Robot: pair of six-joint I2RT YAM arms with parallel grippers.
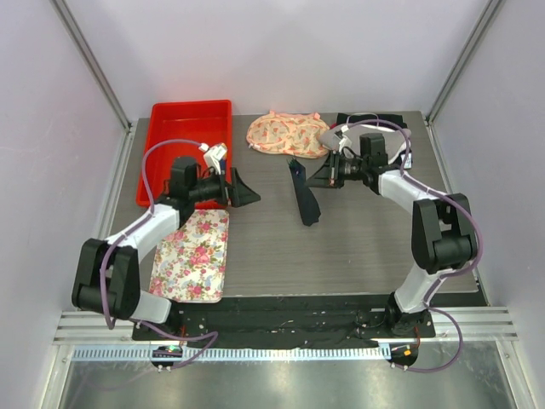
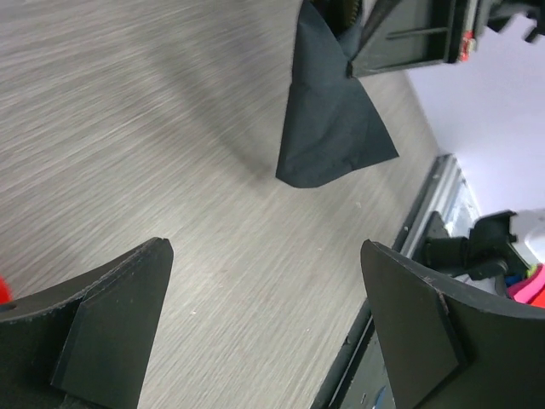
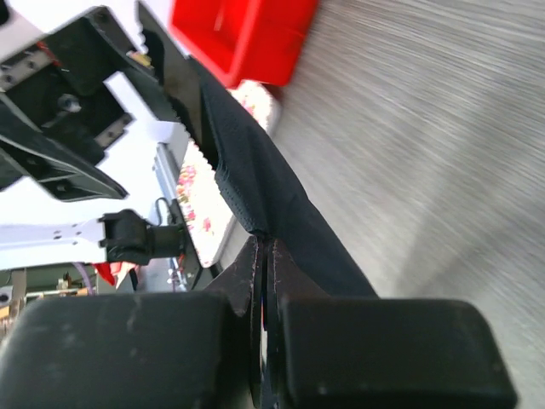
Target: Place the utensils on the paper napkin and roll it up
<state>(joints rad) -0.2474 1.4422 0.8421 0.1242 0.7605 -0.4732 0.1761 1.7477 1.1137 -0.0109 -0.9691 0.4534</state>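
Right tool (image 1: 318, 176): clamped tight on the paper napkin (image 1: 305, 203), hanging mid-frame over the bench (image 1: 358, 256). Left tool (image 1: 245, 189): gaping wide, centre-left.

The grey table (image 1: 341, 256) lies bare across its middle and near right, a wide lane between the floral tray (image 1: 192, 256) at near left and the right arm. The far edge is crowded: red bin (image 1: 189, 141) far left, floral cloth (image 1: 288, 134) centre, black cloth (image 1: 390, 118) far right. Mid-table the napkin (image 1: 304, 198) hangs from the pinching right gripper (image 1: 317, 175), a bare gap separating it from the spread left gripper (image 1: 247, 189)
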